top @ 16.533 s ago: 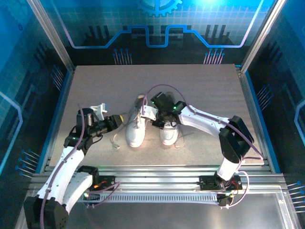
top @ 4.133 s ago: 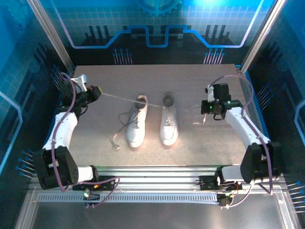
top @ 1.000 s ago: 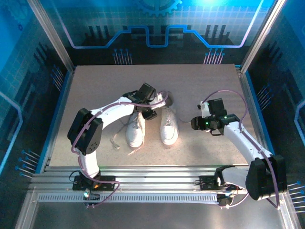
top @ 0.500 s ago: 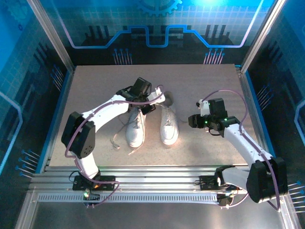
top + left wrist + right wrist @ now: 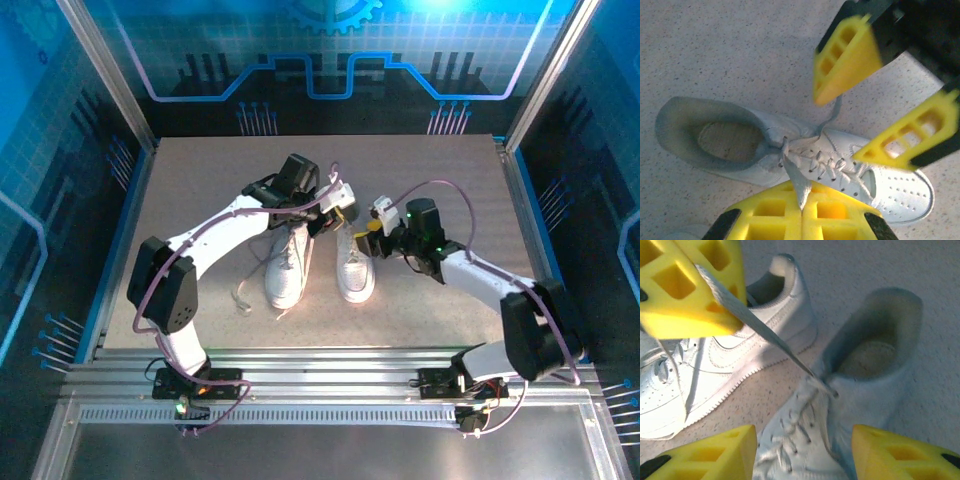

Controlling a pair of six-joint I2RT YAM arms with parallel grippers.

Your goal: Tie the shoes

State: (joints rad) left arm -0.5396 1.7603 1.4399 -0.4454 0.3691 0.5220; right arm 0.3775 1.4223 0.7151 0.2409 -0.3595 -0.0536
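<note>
Speckled table (image 5: 200,180), two white sneakers (image 5: 288,268).
Left gripper (image 5: 801,210) pinches right sneaker (image 5: 355,268) by its lace (image 5: 796,177); right gripper (image 5: 802,437) gapes just beside.

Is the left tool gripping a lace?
Yes: the left tool is shut, with a white lace pinched in its closed jaws.

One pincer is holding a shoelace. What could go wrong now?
1. The left pincer is shut on a lace stretched tight from the shoe. Pulling harder might drag or tip the shoe, or the lace might slip out.
2. The right pincer is open and very near the left one. They might bump.
3. The other lace end is thin, so the right pincer might miss it.
</note>
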